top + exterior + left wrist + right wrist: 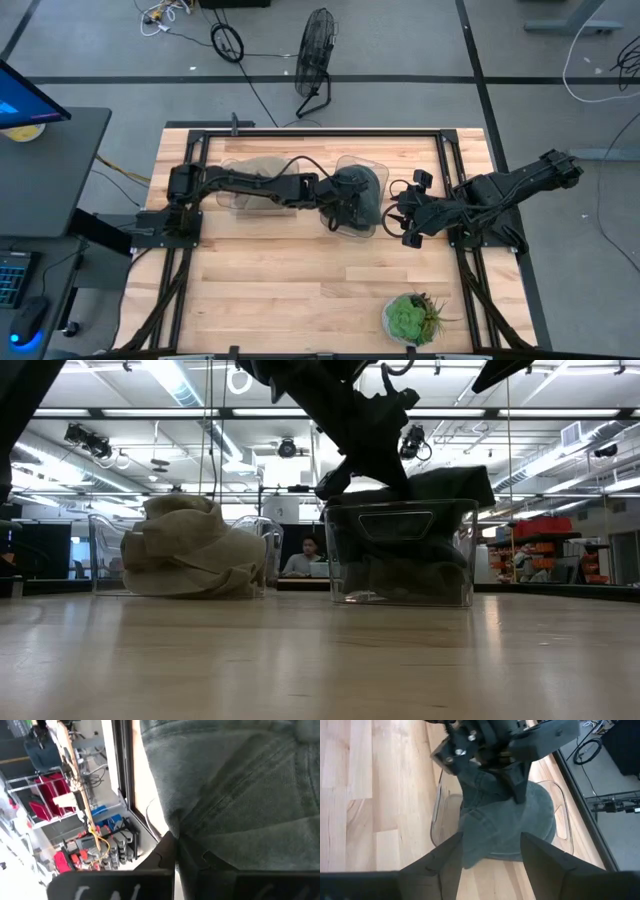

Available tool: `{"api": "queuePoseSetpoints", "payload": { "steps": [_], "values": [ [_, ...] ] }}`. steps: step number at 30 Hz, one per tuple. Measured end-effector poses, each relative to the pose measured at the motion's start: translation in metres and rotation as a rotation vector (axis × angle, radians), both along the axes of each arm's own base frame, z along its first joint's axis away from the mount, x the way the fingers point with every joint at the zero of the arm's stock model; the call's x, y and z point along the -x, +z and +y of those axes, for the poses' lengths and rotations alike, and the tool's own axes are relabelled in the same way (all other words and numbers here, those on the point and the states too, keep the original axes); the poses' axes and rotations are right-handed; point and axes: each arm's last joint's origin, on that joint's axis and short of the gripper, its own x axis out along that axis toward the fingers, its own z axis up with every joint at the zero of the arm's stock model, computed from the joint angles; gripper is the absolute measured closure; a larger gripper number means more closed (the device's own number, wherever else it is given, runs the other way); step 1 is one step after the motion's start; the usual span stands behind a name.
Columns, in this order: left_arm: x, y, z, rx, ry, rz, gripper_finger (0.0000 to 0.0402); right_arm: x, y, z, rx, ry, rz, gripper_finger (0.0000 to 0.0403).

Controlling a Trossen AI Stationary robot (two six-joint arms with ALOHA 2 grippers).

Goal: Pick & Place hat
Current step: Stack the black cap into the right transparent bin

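Status: dark grey-green fabric hat (505, 820) is over and partly inside the clear rectangular plastic bin (400, 555). In the low view most of the cloth is below the bin's rim, with some of it bunched up above. I'd judge the place step nearly done, with release and retreat left.

Left gripper (345, 200) is directly above that bin, fingers pinching a fold of the hat; the right wrist view shows them closed on the bunched fabric.

Right gripper (408, 218) waits just beside the bin, on the side away from the left arm's base. Its fingers (540, 855) are spread with nothing between them.

A second clear plastic bin (250, 550) sits near the first, on the left arm's base side, holding a crumpled beige fabric hat (190, 555). That one looks already placed, though I can't confirm from this.

Clearance:
- The bin rim is below the left gripper, so a straight lift is the safe exit. Sideways drag could catch the wall and shift the bin.
- Hat brim droops over the rim on the right gripper's side and may snag on release.
- The right gripper is close, so little room there.
- Open wood table (290, 290) toward the green potted plant (412, 318), well apart from the bin.
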Motion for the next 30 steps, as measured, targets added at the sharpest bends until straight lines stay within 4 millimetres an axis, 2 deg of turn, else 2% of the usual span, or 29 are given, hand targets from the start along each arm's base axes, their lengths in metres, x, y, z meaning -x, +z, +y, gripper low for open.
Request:
{"api": "queuePoseSetpoints", "payload": {
  "steps": [4, 8, 16, 21, 27, 30],
  "values": [
    [0.001, -0.001, 0.008, 0.113, 0.1, -0.049, 0.0397, 0.0, 0.0, 0.0, 0.001, 0.001, 0.0, 0.0204],
    [0.005, -0.006, 0.008, 0.279, 0.182, -0.061, 0.0394, -0.006, -0.003, 0.002, -0.001, -0.001, -0.001, 0.0204],
    [0.008, -0.009, 0.006, 0.416, 0.301, -0.084, 0.0346, -0.037, -0.027, 0.015, 0.02, -0.034, 0.058, 0.0204],
    [0.01, -0.004, -0.015, 0.413, 0.436, -0.187, 0.0306, -0.053, -0.049, 0.014, 0.088, -0.168, 0.112, 0.0204],
    [0.021, 0.01, -0.053, 0.233, 0.613, -0.343, 0.0272, -0.06, -0.066, 0.009, 0.109, -0.25, 0.213, 0.0211],
    [0.03, 0.016, -0.069, 0.292, 0.706, -0.456, 0.0272, -0.061, -0.07, 0.007, 0.093, -0.303, 0.219, 0.0225]
  ]
}}
